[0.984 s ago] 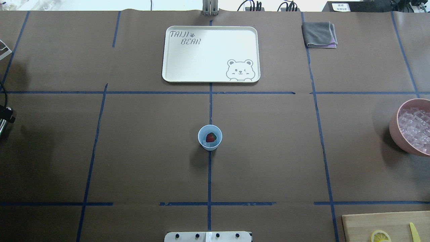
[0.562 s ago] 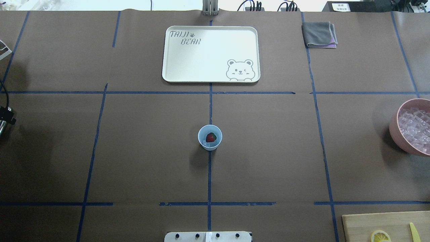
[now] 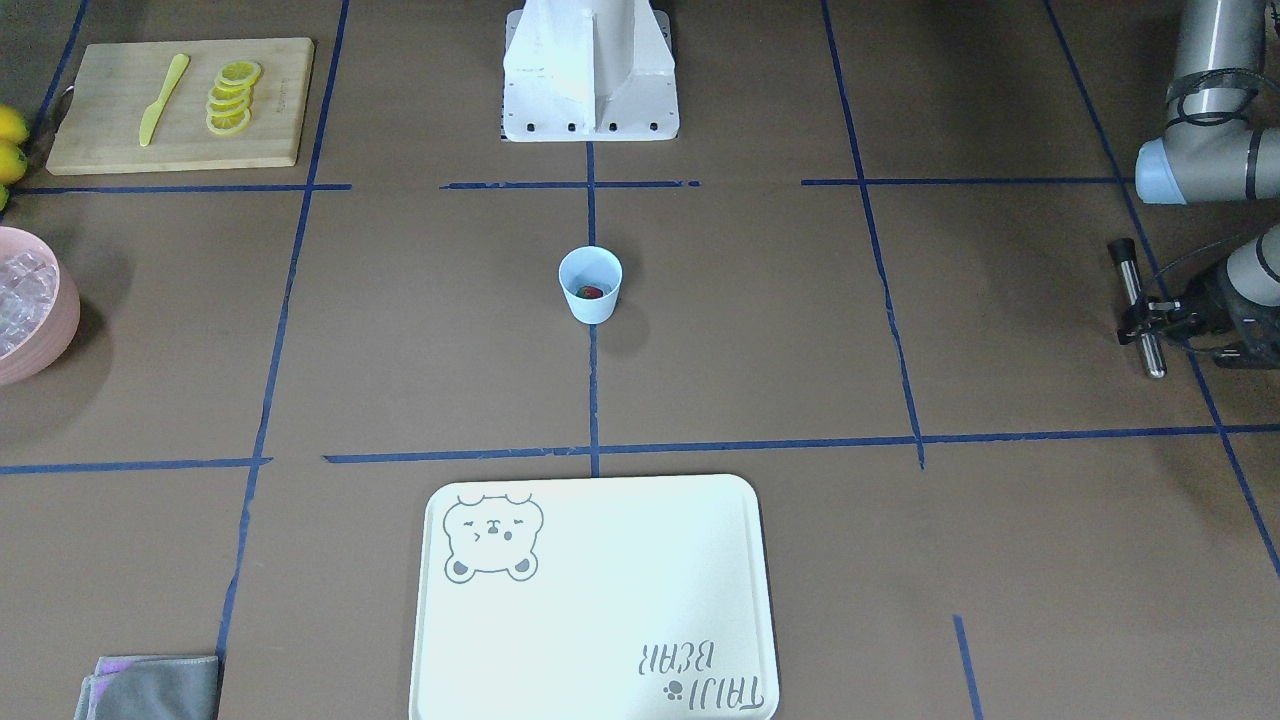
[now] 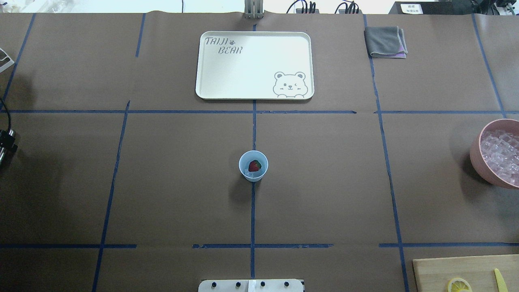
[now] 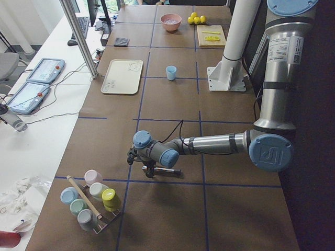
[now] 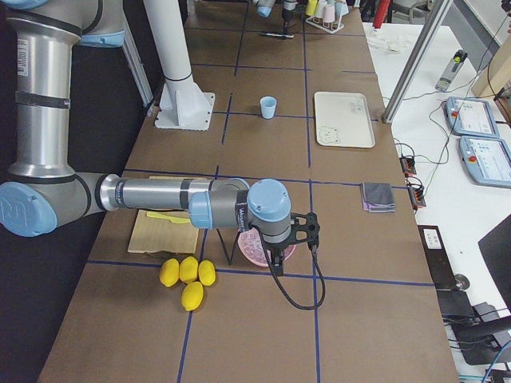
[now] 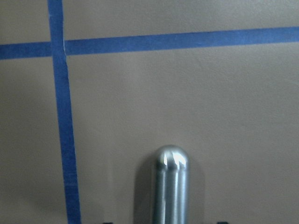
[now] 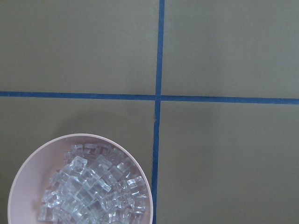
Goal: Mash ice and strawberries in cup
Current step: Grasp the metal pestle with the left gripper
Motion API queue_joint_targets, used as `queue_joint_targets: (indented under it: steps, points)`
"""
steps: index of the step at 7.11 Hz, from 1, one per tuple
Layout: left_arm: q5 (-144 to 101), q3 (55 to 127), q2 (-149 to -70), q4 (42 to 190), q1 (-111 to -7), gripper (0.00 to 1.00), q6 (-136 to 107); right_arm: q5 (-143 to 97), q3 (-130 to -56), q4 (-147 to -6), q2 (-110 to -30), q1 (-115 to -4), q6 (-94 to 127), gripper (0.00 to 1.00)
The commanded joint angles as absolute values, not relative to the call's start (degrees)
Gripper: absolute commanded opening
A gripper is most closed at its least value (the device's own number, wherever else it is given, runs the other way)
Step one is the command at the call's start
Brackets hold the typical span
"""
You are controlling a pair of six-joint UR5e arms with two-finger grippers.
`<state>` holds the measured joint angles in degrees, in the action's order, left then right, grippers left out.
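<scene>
The pale blue cup (image 4: 262, 159) stands upright at the table's centre, also seen in the front view as the cup (image 3: 590, 302). A red strawberry (image 4: 254, 165) lies inside it on a few pale bits of ice (image 4: 249, 174). More ice (image 8: 93, 191) fills the pink bowl (image 4: 475, 156) at the right edge. My left gripper (image 3: 1142, 324) hangs far to the left, closing around a metal muddler (image 3: 1128, 280) whose rounded end (image 7: 171, 161) points at bare table. My right gripper (image 6: 275, 254) hovers over the bowl; it is open.
A white bear tray (image 4: 251, 65) lies beyond the cup, a folded grey cloth (image 4: 385, 40) to its right. A cutting board (image 3: 100, 110) holds lemon slices (image 3: 232, 95) and a yellow knife (image 3: 160, 100). Whole lemons (image 6: 188, 275) lie near the bowl. A rack of pastel cups (image 5: 89, 198) stands at the left end.
The left gripper around the muddler has barely moved. The cup and its contents have not moved.
</scene>
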<state>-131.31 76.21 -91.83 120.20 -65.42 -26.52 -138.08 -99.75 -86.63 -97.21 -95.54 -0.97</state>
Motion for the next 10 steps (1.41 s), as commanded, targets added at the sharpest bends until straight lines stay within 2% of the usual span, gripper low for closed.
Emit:
queue_joint_targets:
  steps: [1, 3, 4, 7, 10]
  points:
    - [-131.3, 76.3, -91.7, 120.2, -65.5, 0.38, -26.5, -138.1, -99.8, -86.6, -97.2, -95.5, -1.0, 0.99]
    - [-131.1, 76.3, -91.1, 122.8, -65.5, 0.07, -26.5, -138.2, -100.0, -86.6, -97.2, -95.5, -1.0, 0.99]
    - [-131.1, 77.2, -91.2, 122.9, -65.7, 0.01, -26.7, -138.2, -100.1, -86.7, -97.1, -95.5, -1.0, 0.99]
    - [-131.1, 86.4, -91.2, 122.4, -68.7, 0.00, -25.7, -138.0, -100.2, -86.6, -97.2, -95.5, -1.0, 0.99]
    - [-125.7, 101.2, -92.4, 122.3, -68.9, 0.00, -25.7, -138.4, -100.3, -86.6, -97.1, -95.5, -0.8, 0.99]
